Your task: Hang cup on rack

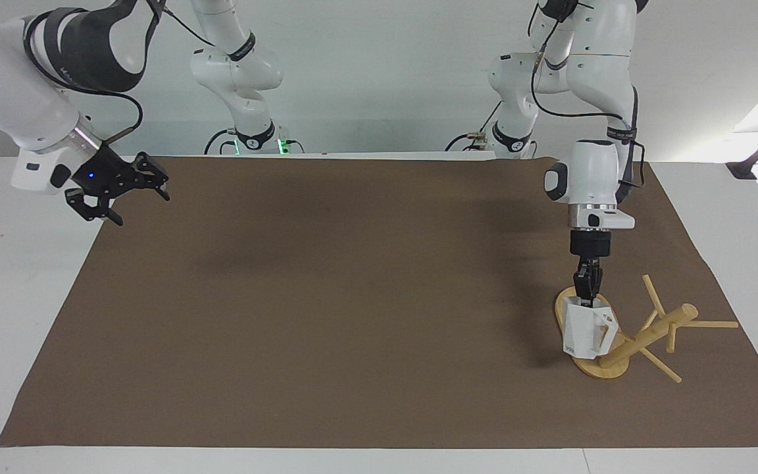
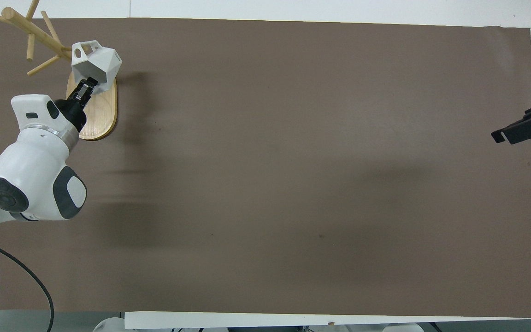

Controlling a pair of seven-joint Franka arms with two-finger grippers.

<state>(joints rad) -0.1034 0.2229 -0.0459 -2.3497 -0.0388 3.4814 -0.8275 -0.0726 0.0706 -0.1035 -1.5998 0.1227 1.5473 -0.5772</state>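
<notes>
The white faceted cup [image 1: 588,332] hangs from my left gripper [image 1: 587,296], which is shut on its rim. The cup is low over the oval base of the bamboo rack [image 1: 616,368], beside the foot of the post, with its holed handle turned toward the post. I cannot tell if the cup touches the base. The rack's post [image 1: 655,332] slants toward the left arm's end of the table, with thin pegs sticking out. In the overhead view the cup [image 2: 102,62], left gripper [image 2: 85,85] and rack [image 2: 102,120] show too. My right gripper [image 1: 143,207] is open and empty, raised over the mat's edge.
A brown mat [image 1: 353,296] covers most of the white table. In the overhead view only the right gripper's fingers [image 2: 519,131] show, at the mat's edge at the right arm's end.
</notes>
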